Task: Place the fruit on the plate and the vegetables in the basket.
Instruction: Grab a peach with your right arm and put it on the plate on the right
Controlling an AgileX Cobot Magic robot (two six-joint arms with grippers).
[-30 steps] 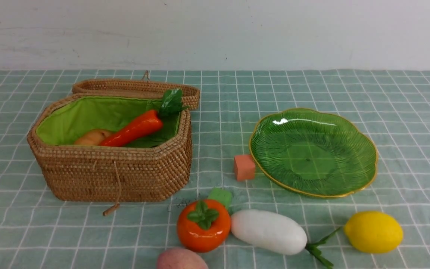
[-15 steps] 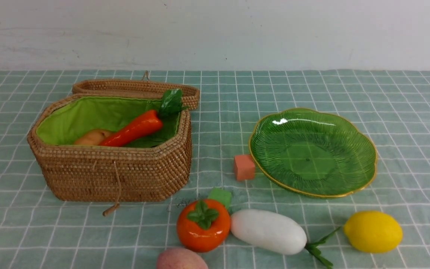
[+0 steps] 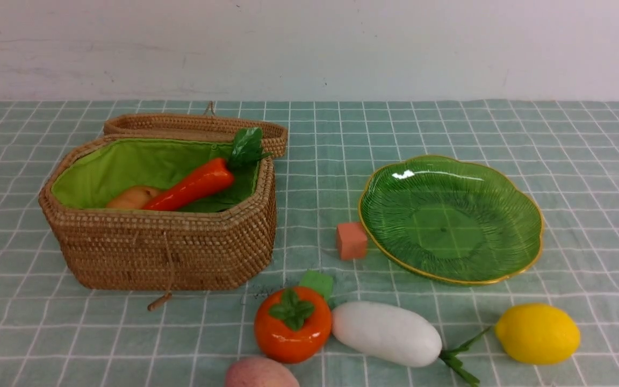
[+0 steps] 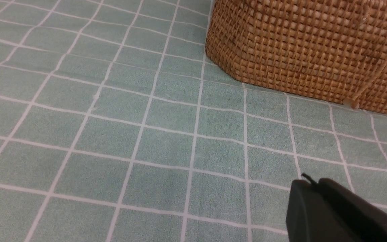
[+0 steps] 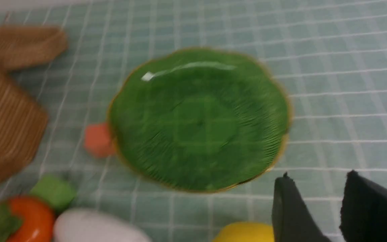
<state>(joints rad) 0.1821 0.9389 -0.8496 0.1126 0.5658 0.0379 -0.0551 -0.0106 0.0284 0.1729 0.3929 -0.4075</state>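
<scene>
Only the wrist views reveal jaws: left claw [image 4: 312,183] closed, right claw [image 5: 319,177] parted and empty.

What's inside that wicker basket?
An orange-red carrot lies slanted against the green lining, beside a tan rounded item. The basket wall hides the floor and whatever lies lower.

The front view looks forward and slightly down across the checked tablecloth [image 3: 583,134] to a pale wall [image 3: 309,48]. The left wrist view sits low and close beside the basket [image 4: 297,50]. The right wrist view, blurred, looks down from higher onto the plate [image 5: 197,117]; the front view shares both.
</scene>
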